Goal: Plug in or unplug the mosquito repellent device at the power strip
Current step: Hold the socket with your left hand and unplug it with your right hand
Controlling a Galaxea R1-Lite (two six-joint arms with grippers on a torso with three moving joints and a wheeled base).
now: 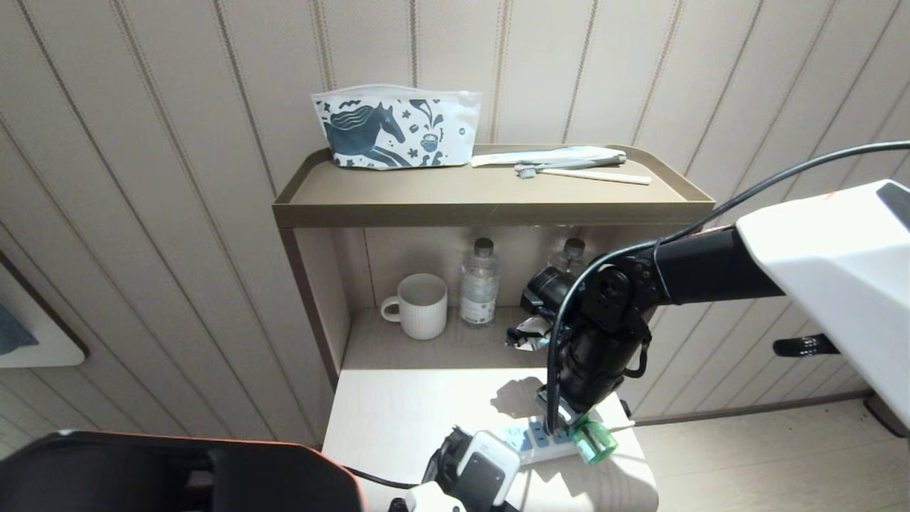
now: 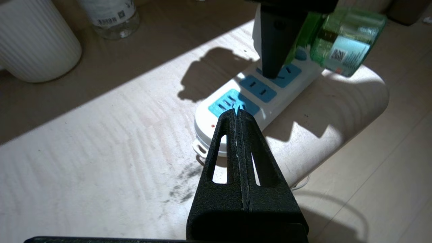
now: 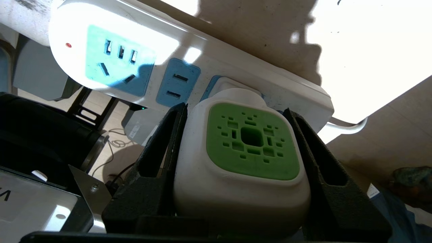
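The right end effector (image 3: 236, 148) is clamping the device (image 3: 241, 158) by the two sides of its white head, one finger pressing on each flank, with the green vented cap facing the wrist camera. The device is sitting at the end socket of the strip (image 1: 530, 439), at the end the cord leaves from, and its white base is resting against that socket face; whether the pins are fully seated cannot be told. In the head view the green bottle (image 1: 595, 441) is sticking out sideways past the strip toward the robot's right, over the tabletop.

The strip is lying near the table's front edge, its long axis running roughly left to right and angled slightly away. The device's plug axis is standing square to the strip face, in line with the right arm's reach from above, so any pull or push would probably have to run straight along that line.

The left end effector (image 2: 238, 113) is hovering with its fingers pressed together, its tips just over the strip's opposite end, by the socket next to the red light. It looks placed to press the strip down while the right arm works, though contact cannot be confirmed.
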